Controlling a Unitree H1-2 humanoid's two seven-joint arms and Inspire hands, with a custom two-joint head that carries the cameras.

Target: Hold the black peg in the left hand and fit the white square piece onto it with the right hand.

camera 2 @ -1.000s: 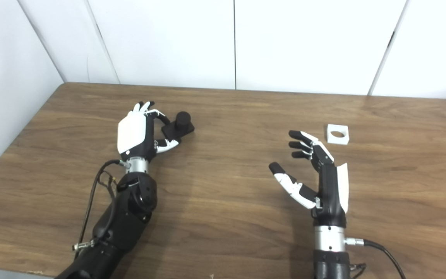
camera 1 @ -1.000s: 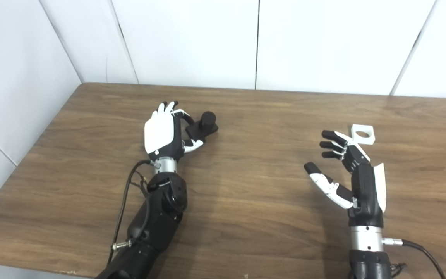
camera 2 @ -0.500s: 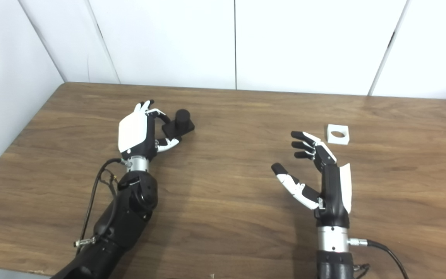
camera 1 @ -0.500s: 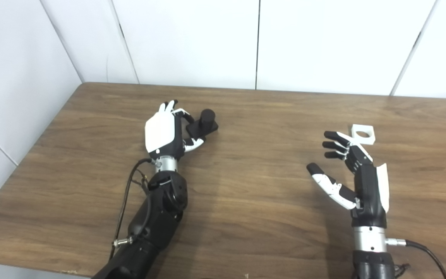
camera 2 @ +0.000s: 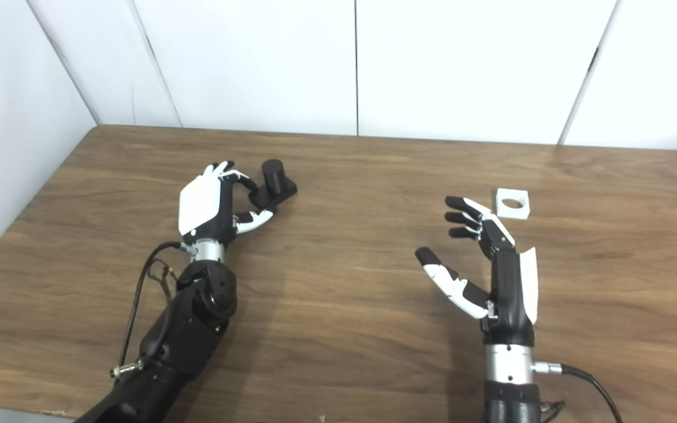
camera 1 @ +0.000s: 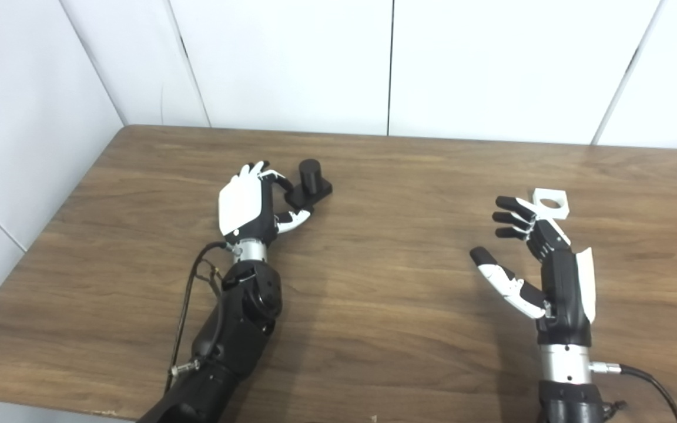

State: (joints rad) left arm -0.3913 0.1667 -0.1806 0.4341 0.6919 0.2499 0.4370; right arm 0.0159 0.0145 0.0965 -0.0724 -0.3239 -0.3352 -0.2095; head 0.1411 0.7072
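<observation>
Just past the left hand (camera 1: 250, 202), its fingers curl around the base of the black peg (camera 1: 310, 183), apparently gripping it. The right hand (camera 2: 491, 258) hangs open, empty; the white square piece (camera 2: 513, 203) lies behind the backs of its fingers, untouched. Pickup and fitting remain.

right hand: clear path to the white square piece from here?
Probably yes. The right robot hand is open, fingers apart, just beside the white square piece, which lies flat and alone on the table. Nothing sits between them.
</observation>
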